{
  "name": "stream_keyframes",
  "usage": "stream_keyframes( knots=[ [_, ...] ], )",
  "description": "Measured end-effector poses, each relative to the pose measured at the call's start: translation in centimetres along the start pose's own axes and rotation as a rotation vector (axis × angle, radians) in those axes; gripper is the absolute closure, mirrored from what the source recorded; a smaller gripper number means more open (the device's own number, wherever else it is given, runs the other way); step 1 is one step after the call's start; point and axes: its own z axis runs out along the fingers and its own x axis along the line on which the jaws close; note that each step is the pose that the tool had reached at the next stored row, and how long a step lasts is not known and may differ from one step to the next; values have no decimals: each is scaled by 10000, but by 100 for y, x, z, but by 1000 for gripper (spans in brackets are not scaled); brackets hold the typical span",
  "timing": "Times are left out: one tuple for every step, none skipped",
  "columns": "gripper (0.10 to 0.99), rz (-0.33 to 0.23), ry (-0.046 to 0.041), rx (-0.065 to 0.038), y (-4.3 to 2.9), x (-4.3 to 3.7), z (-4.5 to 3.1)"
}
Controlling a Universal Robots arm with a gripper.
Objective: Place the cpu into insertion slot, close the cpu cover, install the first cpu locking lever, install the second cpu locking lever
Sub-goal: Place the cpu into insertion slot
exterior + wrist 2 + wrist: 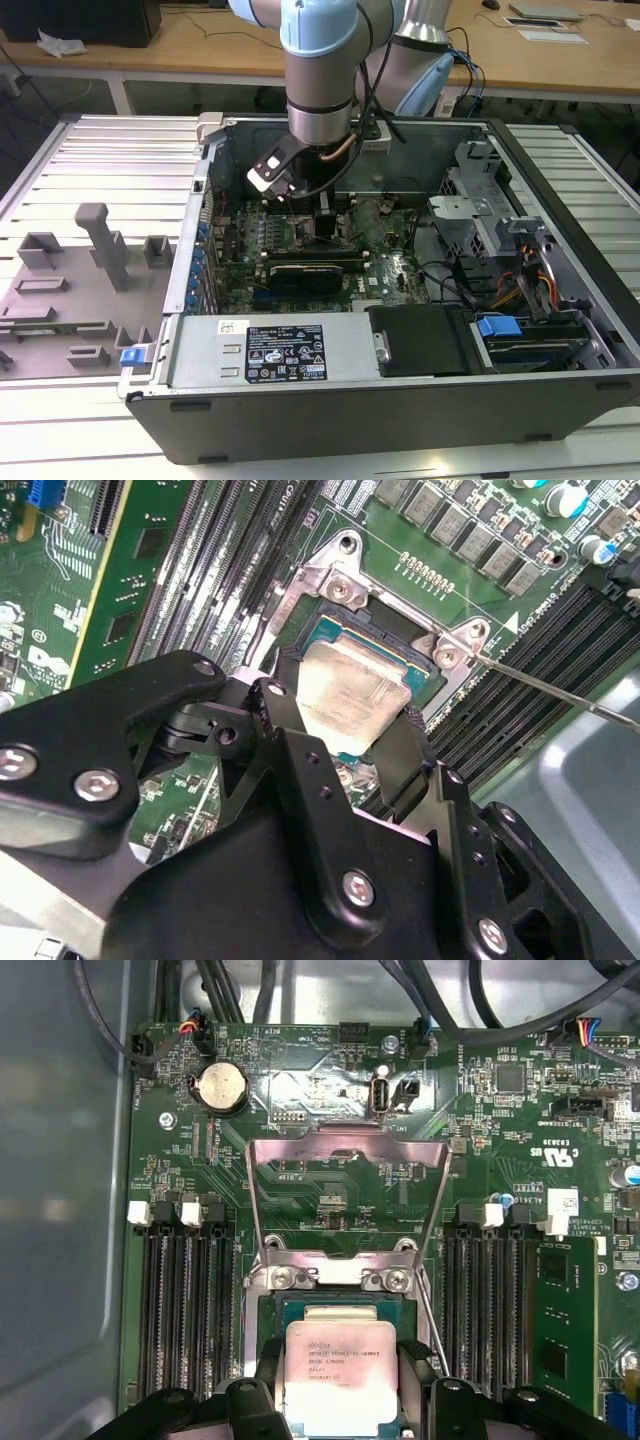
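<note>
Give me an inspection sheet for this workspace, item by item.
Surface: ridged grey metal table, carrying an open black computer case.
Job's things: pale silver square chip at the black-rimmed socket, seating unclear; silvery metal cover frame raised open; thin wire lever unlatched.
Clutter: grey plastic fixture blocks at the exterior view's left.
Hand: black hand shut on the chip.
Cables: black bundle beyond the board.
Surroundings: wooden desks.

Exterior view looks down obliquely on the open computer case [400,420] from well back. Both wrist views look closely onto the cpu [340,1375], one straight down, one slanted.
</note>
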Motion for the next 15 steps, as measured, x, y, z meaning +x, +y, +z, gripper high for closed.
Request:
stream_keyframes(
  knots=[
    [545, 0, -2, 1, -1, 0, 2],
    [545, 0, -4, 2, -1, 0, 2],
    [545, 0, -3, 2, -1, 0, 3],
    [545, 0, -1, 0, 0, 0, 4],
    [545, 0, 0, 0, 0, 0, 4],
    [545, 1, -1, 0, -1, 0, 4],
    [545, 0, -1, 0, -1, 0, 4],
    [545, 0, 0, 0, 0, 0, 4],
    [533, 0, 0, 0, -1, 0, 4],
    [471, 0, -1, 1, -1, 0, 4],
    [471, 0, -1, 1, -1, 0, 4],
    [471, 6, 68, -4, -1, 0, 5],
    [471, 13, 139, -4, -1, 1, 4],
    [471, 14, 143, -7, -1, 1, 4],
    [471, 13, 147, -7, 0, 1, 2]
  ],
)
